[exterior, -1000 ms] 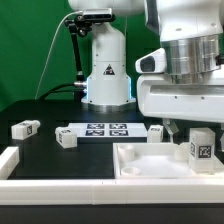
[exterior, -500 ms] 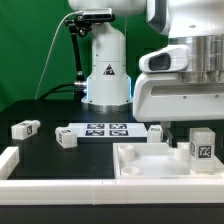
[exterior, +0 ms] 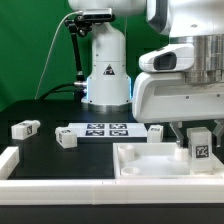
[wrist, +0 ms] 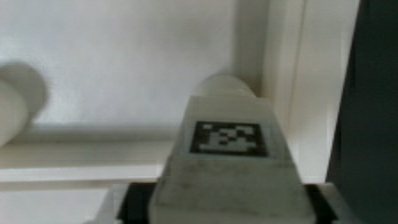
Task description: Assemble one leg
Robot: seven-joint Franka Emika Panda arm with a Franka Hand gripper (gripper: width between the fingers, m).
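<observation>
The exterior view shows 4 legs, 1 large white panel with raised rims, 1 marker board and 1 arm with its end effector.

The leg (exterior: 200, 146) that matters stands upright at the exterior view's right, long axis vertical, with a tagged face turned toward that camera. It stands inside the panel (exterior: 135, 160), near the front corner on that side. The end effector (exterior: 196, 132) comes down from above and is closing on it near the top. In the wrist view the leg (wrist: 228, 150) nearly fills the space between the 2 dark fingers (wrist: 139, 200), and the end effector (wrist: 228, 202) is still closing on the leg. In that view the leg points away from the camera toward the place where 2 rims of the panel meet. Whether its lower end touches the panel floor I cannot tell.

The other 3 legs lie on the black bench (exterior: 50, 152):
- the first loose leg (exterior: 24, 128) lies far out on the exterior view's left;
- the second loose leg (exterior: 66, 139) lies just beside the marker board's left end;
- the third loose leg (exterior: 155, 131) lies just behind the panel's far rim, near the upright leg.

The marker board (exterior: 105, 128) lies flat between the second and third loose legs, in front of the white robot base (exterior: 105, 65). Nothing stands between the upright leg and the panel corner.
</observation>
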